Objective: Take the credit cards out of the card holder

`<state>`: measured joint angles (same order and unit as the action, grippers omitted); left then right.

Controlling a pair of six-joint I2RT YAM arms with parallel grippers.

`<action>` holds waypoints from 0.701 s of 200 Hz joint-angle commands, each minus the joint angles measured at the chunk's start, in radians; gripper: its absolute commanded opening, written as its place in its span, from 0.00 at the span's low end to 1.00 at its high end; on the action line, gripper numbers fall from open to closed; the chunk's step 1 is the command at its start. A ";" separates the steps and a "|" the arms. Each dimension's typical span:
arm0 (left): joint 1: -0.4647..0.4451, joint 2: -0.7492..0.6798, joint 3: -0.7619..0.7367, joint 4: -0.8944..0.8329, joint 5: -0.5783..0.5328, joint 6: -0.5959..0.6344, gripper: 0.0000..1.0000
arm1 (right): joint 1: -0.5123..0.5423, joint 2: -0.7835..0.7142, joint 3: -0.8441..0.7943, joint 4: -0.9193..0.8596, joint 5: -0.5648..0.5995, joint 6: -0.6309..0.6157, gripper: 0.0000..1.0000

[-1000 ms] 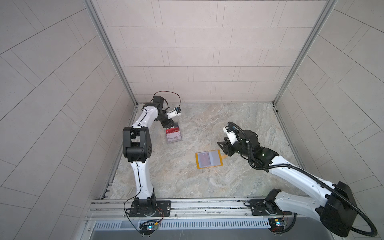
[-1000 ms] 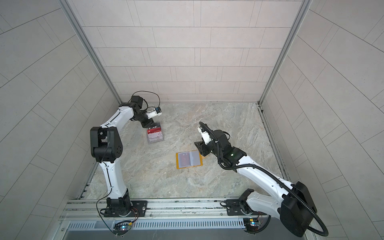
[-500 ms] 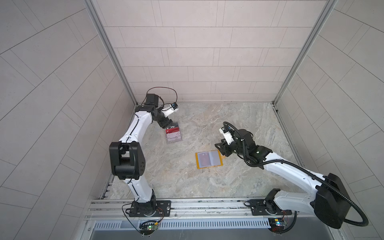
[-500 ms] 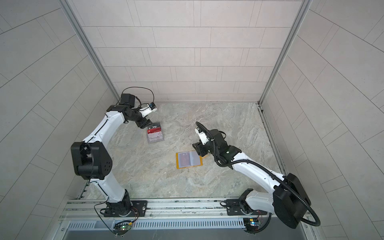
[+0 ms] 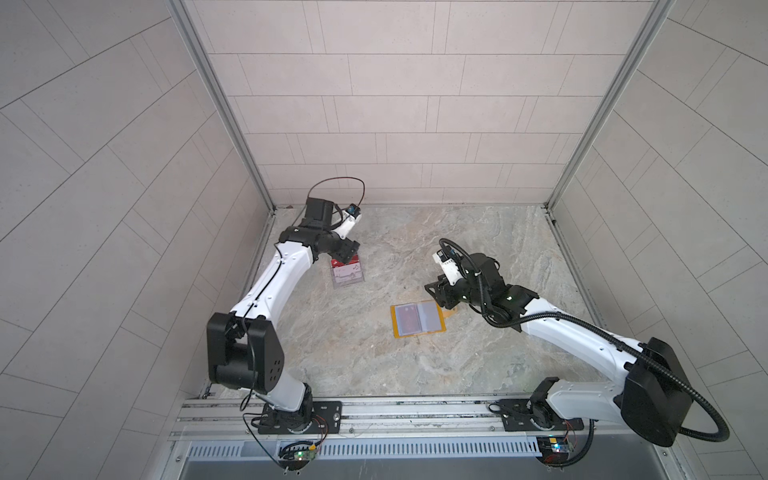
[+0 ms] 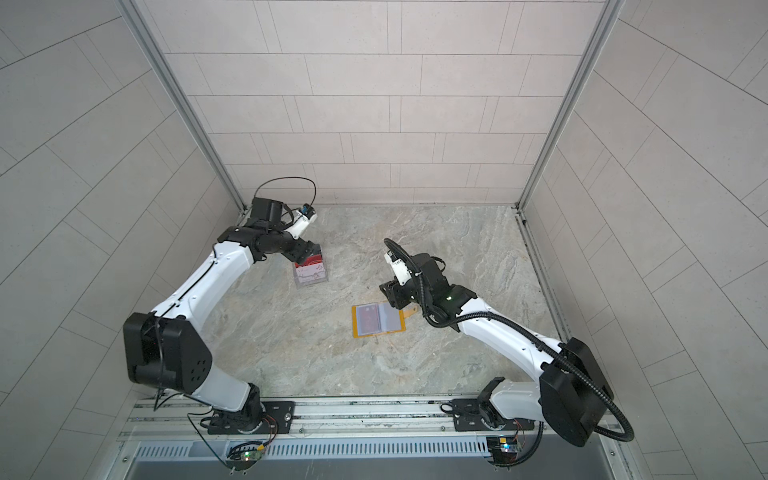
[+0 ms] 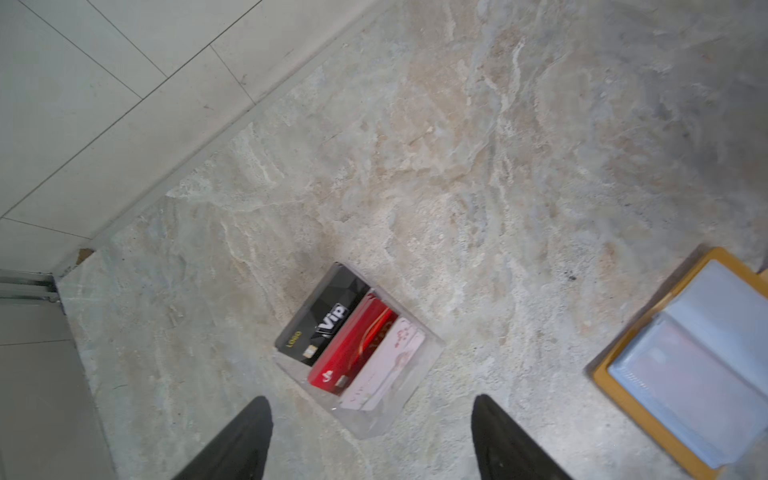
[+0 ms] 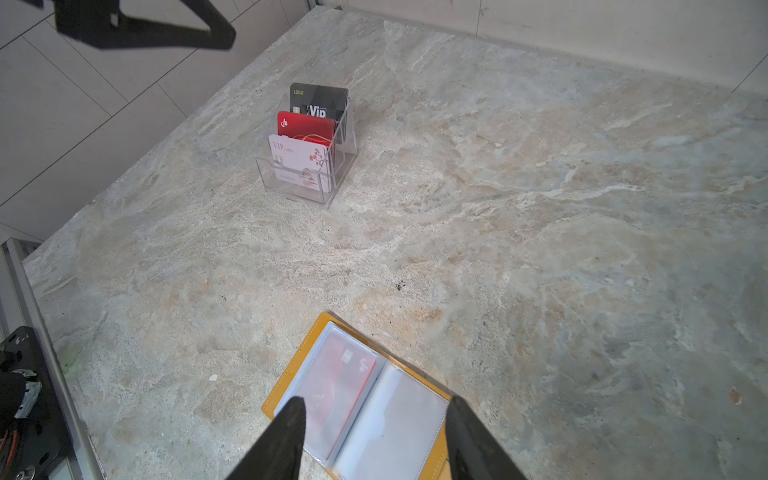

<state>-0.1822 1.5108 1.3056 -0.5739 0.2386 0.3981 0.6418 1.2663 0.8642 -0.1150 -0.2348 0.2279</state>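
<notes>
The mustard-yellow card holder (image 5: 417, 321) (image 6: 377, 320) lies open flat mid-table, its clear sleeves facing up. A red credit card (image 8: 338, 382) shows inside one sleeve. My right gripper (image 8: 376, 401) (image 5: 440, 291) hangs open just above the card holder (image 8: 291, 374), touching nothing. My left gripper (image 7: 371, 401) (image 5: 347, 254) is open and empty, above the back of a clear tiered stand (image 7: 390, 419) (image 5: 348, 276). In the stand are a dark grey "Vip" card (image 7: 328, 316) (image 8: 320, 99), a red card (image 7: 353, 345) and a white card (image 7: 386, 365) (image 8: 297, 160).
The stand sits close to the left wall (image 5: 232, 174) and the back left corner post (image 5: 266, 199). The marble tabletop (image 5: 478, 249) runs to the back and right walls. A metal rail (image 5: 395, 415) carrying both arm bases lines the front edge.
My left gripper's jaws have spread wider over the stand and that arm's elbow has dropped toward the front. My right gripper has shifted slightly left over the card holder.
</notes>
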 commanded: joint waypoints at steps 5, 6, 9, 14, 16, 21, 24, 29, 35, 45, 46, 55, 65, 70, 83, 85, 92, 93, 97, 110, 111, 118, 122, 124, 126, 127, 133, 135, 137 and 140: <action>-0.020 -0.141 -0.185 0.158 -0.027 -0.286 0.78 | 0.015 0.022 0.030 -0.080 0.050 -0.012 0.57; -0.020 -0.148 -0.196 0.167 -0.025 -0.294 0.78 | 0.016 0.022 0.031 -0.082 0.053 -0.012 0.57; -0.024 -0.166 -0.224 0.185 -0.021 -0.319 0.78 | 0.018 0.025 0.033 -0.089 0.057 -0.012 0.57; -0.027 -0.197 -0.271 0.223 -0.008 -0.356 0.77 | 0.021 0.032 0.037 -0.101 0.065 -0.012 0.57; -0.028 -0.209 -0.287 0.238 -0.002 -0.373 0.78 | 0.022 0.034 0.040 -0.107 0.067 -0.013 0.57; -0.032 -0.236 -0.324 0.267 0.017 -0.409 0.77 | 0.026 0.040 0.045 -0.119 0.072 -0.013 0.58; -0.034 -0.249 -0.350 0.282 0.027 -0.423 0.77 | 0.028 0.046 0.050 -0.127 0.074 -0.014 0.58; -0.041 -0.270 -0.385 0.301 0.045 -0.456 0.77 | 0.032 0.052 0.055 -0.138 0.077 -0.017 0.58; -0.050 -0.295 -0.424 0.323 0.063 -0.489 0.77 | 0.039 0.060 0.062 -0.150 0.086 -0.020 0.58; -0.076 -0.327 -0.479 0.336 0.084 -0.533 0.76 | 0.052 0.073 0.071 -0.164 0.097 -0.023 0.58; -0.079 -0.330 -0.483 0.337 0.086 -0.536 0.76 | 0.053 0.073 0.072 -0.165 0.098 -0.023 0.58; -0.103 -0.352 -0.529 0.351 0.103 -0.564 0.75 | 0.061 0.084 0.077 -0.169 0.098 -0.024 0.58; -0.132 -0.374 -0.578 0.367 0.118 -0.593 0.73 | 0.069 0.095 0.079 -0.168 0.099 -0.016 0.58; -0.142 -0.383 -0.601 0.378 0.124 -0.604 0.71 | 0.072 0.102 0.080 -0.166 0.098 -0.011 0.58; -0.168 -0.406 -0.664 0.430 0.145 -0.639 0.67 | 0.079 0.120 0.081 -0.160 0.092 0.006 0.58; -0.172 -0.411 -0.673 0.439 0.147 -0.645 0.67 | 0.080 0.123 0.082 -0.160 0.092 0.009 0.58; -0.183 -0.422 -0.702 0.463 0.142 -0.668 0.65 | 0.083 0.131 0.082 -0.158 0.091 0.019 0.58; -0.185 -0.423 -0.707 0.465 0.140 -0.671 0.65 | 0.084 0.132 0.082 -0.158 0.090 0.020 0.58; -0.192 -0.427 -0.721 0.479 0.135 -0.686 0.63 | 0.085 0.137 0.084 -0.157 0.087 0.024 0.59; -0.204 -0.432 -0.773 0.541 0.147 -0.728 0.60 | 0.092 0.150 0.083 -0.153 0.084 0.040 0.58; -0.205 -0.431 -0.776 0.547 0.148 -0.732 0.59 | 0.093 0.152 0.083 -0.152 0.084 0.042 0.58; -0.210 -0.427 -0.802 0.579 0.170 -0.751 0.57 | 0.097 0.160 0.081 -0.148 0.084 0.047 0.59; -0.212 -0.421 -0.815 0.603 0.183 -0.764 0.54 | 0.099 0.164 0.081 -0.145 0.084 0.051 0.59; -0.214 -0.418 -0.822 0.615 0.188 -0.771 0.53 | 0.101 0.167 0.081 -0.144 0.084 0.053 0.59; -0.215 -0.417 -0.828 0.628 0.194 -0.778 0.53 | 0.102 0.170 0.082 -0.144 0.084 0.054 0.59; -0.216 -0.415 -0.832 0.635 0.199 -0.782 0.52 | 0.103 0.172 0.083 -0.143 0.083 0.054 0.59; -0.220 -0.404 -0.853 0.682 0.222 -0.803 0.51 | 0.108 0.180 0.086 -0.144 0.084 0.060 0.59; -0.221 -0.400 -0.861 0.701 0.235 -0.810 0.51 | 0.109 0.184 0.087 -0.145 0.084 0.063 0.59; -0.222 -0.396 -0.869 0.720 0.252 -0.813 0.51 | 0.110 0.187 0.089 -0.146 0.083 0.065 0.59; -0.224 -0.388 -0.880 0.749 0.268 -0.826 0.50 | 0.112 0.192 0.092 -0.147 0.084 0.069 0.59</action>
<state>-0.3904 1.0973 0.4866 -0.0483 0.4007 -0.3099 0.7349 1.4300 0.9298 -0.2550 -0.1638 0.2592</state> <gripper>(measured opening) 0.519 0.586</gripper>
